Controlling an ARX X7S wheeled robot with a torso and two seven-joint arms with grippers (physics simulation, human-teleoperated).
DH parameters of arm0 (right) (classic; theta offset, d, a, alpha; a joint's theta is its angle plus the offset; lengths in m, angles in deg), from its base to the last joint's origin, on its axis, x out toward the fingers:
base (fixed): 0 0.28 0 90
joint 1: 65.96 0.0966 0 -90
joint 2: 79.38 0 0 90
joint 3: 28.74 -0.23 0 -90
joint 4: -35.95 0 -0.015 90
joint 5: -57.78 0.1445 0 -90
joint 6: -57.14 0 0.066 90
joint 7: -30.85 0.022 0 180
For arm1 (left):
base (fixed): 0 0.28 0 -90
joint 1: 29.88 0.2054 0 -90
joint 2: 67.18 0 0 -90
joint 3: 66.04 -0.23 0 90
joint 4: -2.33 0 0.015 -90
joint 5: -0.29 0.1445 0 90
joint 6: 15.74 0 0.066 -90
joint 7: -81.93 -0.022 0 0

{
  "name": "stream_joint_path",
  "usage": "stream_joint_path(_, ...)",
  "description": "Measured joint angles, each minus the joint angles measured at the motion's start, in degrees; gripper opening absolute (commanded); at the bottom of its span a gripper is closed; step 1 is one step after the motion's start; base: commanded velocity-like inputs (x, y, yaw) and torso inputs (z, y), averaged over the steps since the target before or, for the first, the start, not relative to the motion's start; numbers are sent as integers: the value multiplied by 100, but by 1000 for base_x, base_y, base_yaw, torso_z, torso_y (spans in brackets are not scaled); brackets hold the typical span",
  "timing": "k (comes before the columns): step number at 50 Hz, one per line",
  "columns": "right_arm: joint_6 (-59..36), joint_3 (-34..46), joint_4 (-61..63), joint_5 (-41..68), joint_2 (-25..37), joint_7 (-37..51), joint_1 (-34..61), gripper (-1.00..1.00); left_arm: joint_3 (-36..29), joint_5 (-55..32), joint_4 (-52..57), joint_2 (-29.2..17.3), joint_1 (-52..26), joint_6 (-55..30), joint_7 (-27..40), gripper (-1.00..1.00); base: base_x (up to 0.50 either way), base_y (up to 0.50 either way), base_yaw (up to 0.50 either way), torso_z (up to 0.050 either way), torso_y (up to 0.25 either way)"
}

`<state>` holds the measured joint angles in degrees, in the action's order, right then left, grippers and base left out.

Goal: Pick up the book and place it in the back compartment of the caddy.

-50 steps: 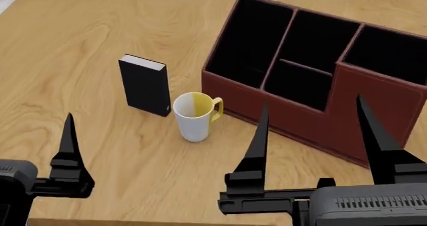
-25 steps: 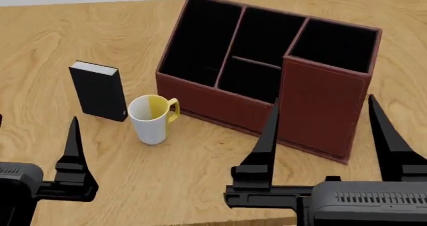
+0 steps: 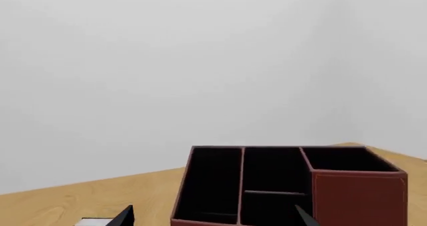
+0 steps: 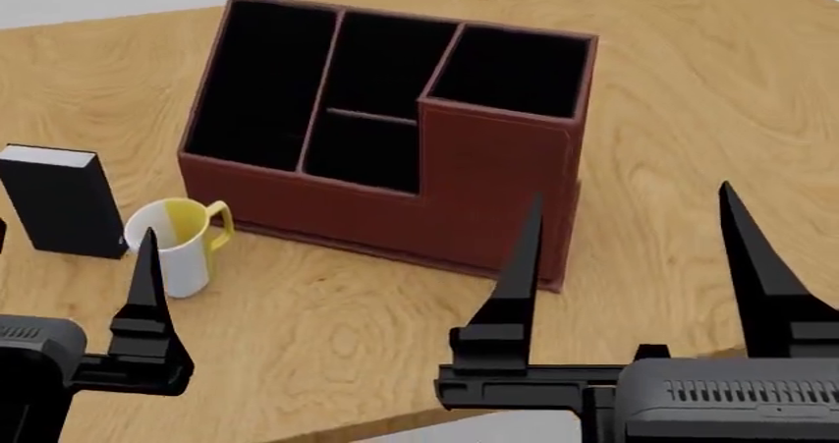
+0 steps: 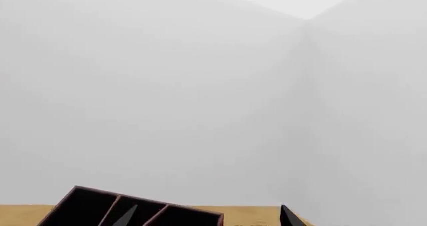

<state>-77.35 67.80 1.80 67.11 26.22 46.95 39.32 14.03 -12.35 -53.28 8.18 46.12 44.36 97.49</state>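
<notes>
Dark-covered, the book stands upright on the wooden desk at the far left of the head view, its pale page edge on top, just beside the yellow-and-white mug. The caddy sits well right of it. The right gripper has its fingers spread wide and holds nothing, near the caddy's front. Both fingers of the left gripper show, spread wide open; it stands near the mug, apart from the book.
</notes>
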Motion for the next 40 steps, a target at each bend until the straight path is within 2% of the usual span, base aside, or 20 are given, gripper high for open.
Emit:
stream_joint_path(4,4,-16,9,48,3,-9,2,100,-12,-12,15,-14,-4,-8,13,100,0,0,-465,0,0)
stream_joint_path(11,-56,-52,36,104,26,-3,10,100,-60,-24,42,-36,2,-16,34,100,0,0,0,0,0)
stream_joint_path(40,-92,5,111,170,147,173,8,100,-121,-93,85,-142,9,-11,118,100,396,398,0,0,0)
